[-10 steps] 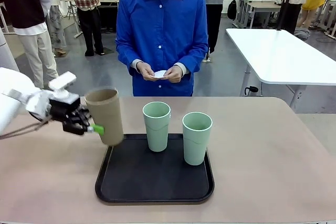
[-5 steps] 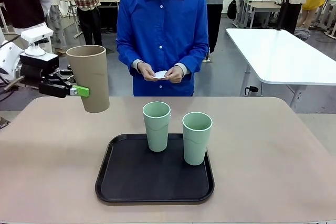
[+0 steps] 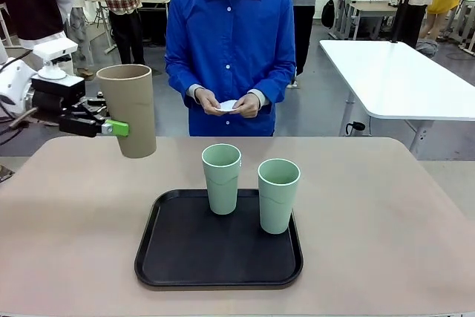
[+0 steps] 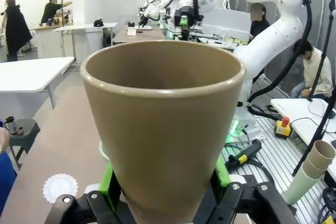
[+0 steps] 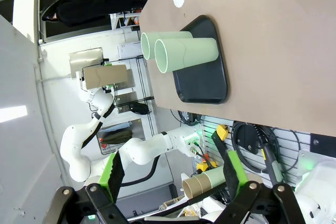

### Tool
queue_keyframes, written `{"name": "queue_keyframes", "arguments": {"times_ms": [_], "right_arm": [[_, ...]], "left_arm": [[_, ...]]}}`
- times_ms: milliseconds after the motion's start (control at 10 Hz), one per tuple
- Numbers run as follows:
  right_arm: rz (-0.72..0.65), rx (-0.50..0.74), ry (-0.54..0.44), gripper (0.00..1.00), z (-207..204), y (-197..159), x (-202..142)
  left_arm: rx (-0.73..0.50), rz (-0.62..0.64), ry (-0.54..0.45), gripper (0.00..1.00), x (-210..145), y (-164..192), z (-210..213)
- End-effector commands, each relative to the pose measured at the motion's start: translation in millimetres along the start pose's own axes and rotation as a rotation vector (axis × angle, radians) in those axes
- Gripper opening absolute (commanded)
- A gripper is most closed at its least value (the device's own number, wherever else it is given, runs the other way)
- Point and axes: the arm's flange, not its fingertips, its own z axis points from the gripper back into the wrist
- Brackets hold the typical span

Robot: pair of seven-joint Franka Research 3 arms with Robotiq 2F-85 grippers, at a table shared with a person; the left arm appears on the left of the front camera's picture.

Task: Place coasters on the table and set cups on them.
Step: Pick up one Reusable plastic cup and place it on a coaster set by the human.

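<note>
Beige and matte, the table [image 3: 386, 206] is seen from the front with rounded corners and a black rectangular tray [image 3: 193, 257] with a raised rim near its middle. Two pale mint cups [image 3: 222, 177] [image 3: 278, 194] are stood upright on the tray, close together but apart; both are tall, tapered and handleless, with a dull finish.

A third cup of the same shape, the tan-brown cup [image 3: 130, 109], is held roughly upright in the air to the left of the tray, clear of the table. It is grasped low on its wall by the left hand [image 3: 119, 128], whose green pads are pressed against opposite sides of it.

At the far side, a small white coaster [image 3: 227, 105] is held between the person's hands [image 3: 245, 103] in front of a blue shirt.

From the left wrist, the open mouth and smooth inner wall of the tan-brown cup are seen, with the green pads clamped on either side. Below and beside it, a second coaster [image 4: 60, 187] is shown lying flat on the table, round and white with a scalloped, lacy edge.

From the right wrist, the table is viewed from high up and turned sideways: the flat coaster is seen beyond the tray, apart from it. The right hand [image 5: 173, 177] is spread wide, with nothing between its green-padded fingers [image 5: 113, 174].
</note>
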Motion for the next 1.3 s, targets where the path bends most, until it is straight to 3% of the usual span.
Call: {"name": "queue_keyframes", "arguments": {"times_ms": [0, 200, 500, 800, 1200], "right_arm": [[0.004, 0.022, 0.003, 1.0, 0.1, 0.6, 0.9], [0.004, 0.022, 0.003, 1.0, 0.1, 0.6, 0.9], [0.004, 0.022, 0.003, 1.0, 0.1, 0.6, 0.9], [0.004, 0.022, 0.003, 1.0, 0.1, 0.6, 0.9], [0.004, 0.022, 0.003, 1.0, 0.1, 0.6, 0.9]], "left_arm": [[0.036, -0.026, -0.002, 0.84, 10.3, 62.0, -9.3], [0.076, -0.036, -0.025, 0.84, 23.8, 117.4, -23.6], [0.093, -0.063, -0.01, 0.84, 16.8, 171.8, -75.3], [0.098, -0.084, 0.01, 0.84, 1.6, 206.9, -122.2], [0.037, -0.086, -0.025, 0.84, -21.4, 232.0, -143.3]]}}
